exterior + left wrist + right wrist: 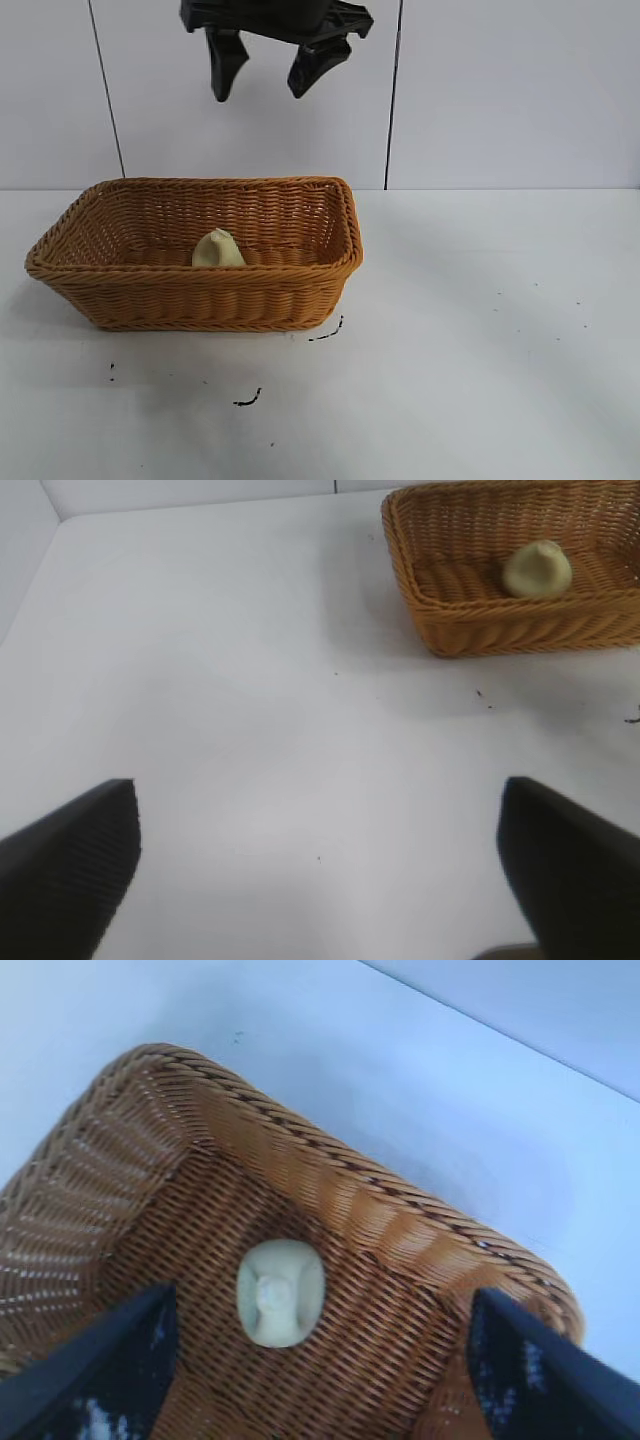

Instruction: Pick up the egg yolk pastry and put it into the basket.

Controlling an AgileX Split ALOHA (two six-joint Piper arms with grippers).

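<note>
The pale yellow egg yolk pastry [218,249] lies on the floor of the orange-brown wicker basket [200,183], near its front wall. My right gripper [262,85] hangs open and empty high above the basket. In the right wrist view it [320,1360] looks straight down on the pastry [280,1292] inside the basket [330,1160]. My left gripper [320,880] is open and empty over bare table, well away from the basket [400,540], and it sees the pastry [537,568] inside. The left gripper is out of the exterior view.
The white table [480,330] carries small black marks in front of the basket [248,400] and at its front right corner [328,333]. A white wall with dark vertical seams [393,95] stands behind.
</note>
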